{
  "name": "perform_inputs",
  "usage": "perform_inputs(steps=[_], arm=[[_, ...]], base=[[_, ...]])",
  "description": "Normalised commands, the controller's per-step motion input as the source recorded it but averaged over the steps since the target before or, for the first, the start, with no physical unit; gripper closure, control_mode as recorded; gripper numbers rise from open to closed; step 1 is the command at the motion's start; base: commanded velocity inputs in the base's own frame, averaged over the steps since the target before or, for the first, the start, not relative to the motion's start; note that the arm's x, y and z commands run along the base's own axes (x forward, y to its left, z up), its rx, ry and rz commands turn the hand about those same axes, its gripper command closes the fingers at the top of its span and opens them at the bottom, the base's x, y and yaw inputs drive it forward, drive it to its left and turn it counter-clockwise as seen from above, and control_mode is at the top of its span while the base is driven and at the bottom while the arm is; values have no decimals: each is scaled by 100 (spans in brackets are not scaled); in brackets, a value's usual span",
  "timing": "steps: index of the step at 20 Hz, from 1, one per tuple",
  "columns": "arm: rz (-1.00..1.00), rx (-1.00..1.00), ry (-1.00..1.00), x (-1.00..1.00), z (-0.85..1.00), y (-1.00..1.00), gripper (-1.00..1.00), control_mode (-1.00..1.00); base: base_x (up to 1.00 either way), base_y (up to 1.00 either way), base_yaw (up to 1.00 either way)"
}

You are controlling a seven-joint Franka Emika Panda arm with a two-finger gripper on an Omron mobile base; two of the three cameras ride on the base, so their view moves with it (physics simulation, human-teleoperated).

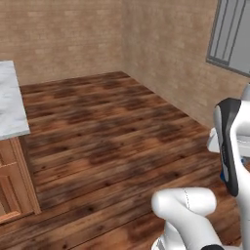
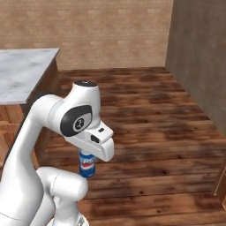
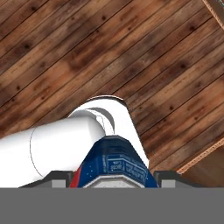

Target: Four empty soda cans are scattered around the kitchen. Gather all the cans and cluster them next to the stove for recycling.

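Note:
A blue soda can [image 2: 87,164] with a red and white logo hangs upright under the hand, over the wood floor. My gripper [image 2: 87,159] is shut on it, low in front of the robot's base. In the hand view the same blue can [image 3: 114,162] sits between the two dark fingertips [image 3: 59,177] at the bottom, with my gripper [image 3: 114,177] closed on its sides. The hand camera looks straight down at the floorboards and part of the white arm. The stove is out of view.
The marble island counter [image 1: 10,102] [image 2: 24,73] stands to the left, with a reddish wooden cabinet [image 1: 12,180] under it. Tan brick walls close the far side and the right, where a grey window [image 1: 232,34] hangs. Open wood floor [image 2: 150,114] lies ahead.

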Motion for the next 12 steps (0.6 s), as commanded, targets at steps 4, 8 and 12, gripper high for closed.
perform_inputs(steps=[4,8,12], arm=[[0,0,0,0,0,0,100,100],[0,0,0,0,0,0,100,100],[0,0,0,0,0,0,100,100]], base=[[41,84,3],[54,89,3],[5,86,4]])
